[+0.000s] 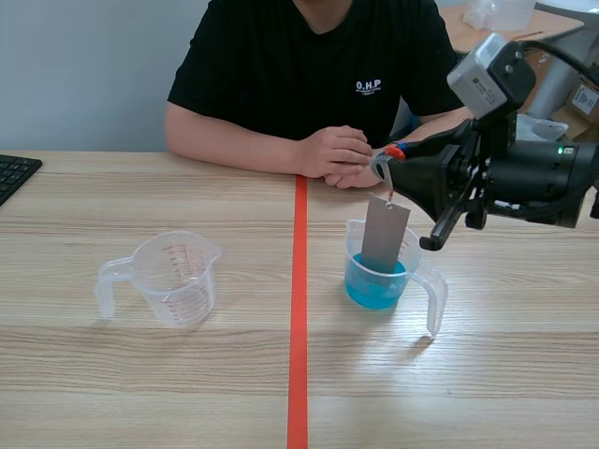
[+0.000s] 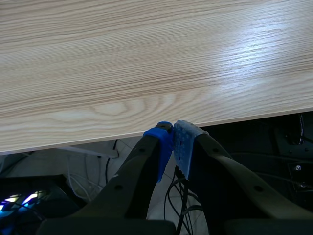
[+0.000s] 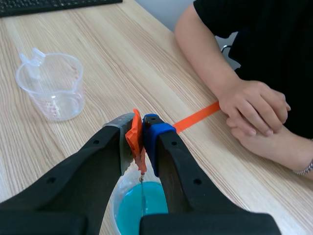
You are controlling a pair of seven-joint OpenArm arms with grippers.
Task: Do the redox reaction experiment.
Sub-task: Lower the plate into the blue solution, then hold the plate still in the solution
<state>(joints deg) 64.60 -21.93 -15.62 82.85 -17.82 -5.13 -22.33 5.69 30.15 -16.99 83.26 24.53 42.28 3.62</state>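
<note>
Hanging on a short thread from the orange clip (image 3: 133, 136) that the right hand (image 3: 142, 128) is pinching tight, the grey metal sheet (image 1: 384, 234) is apparently dipping its lower end into the blue solution (image 1: 374, 288) in the measuring cup (image 1: 352, 245), probably so the metal can react yet be lifted out cleanly. The sheet is hanging directly below the fingertips. The left hand (image 2: 172, 133) is sitting closed on nothing at the desk (image 2: 146, 58) edge.

An office-like lab: wood-grain desk (image 1: 187, 383), black keyboard (image 1: 13, 174), measuring cup of blue liquid (image 1: 367, 292), cables (image 2: 180, 198) beneath.
</note>
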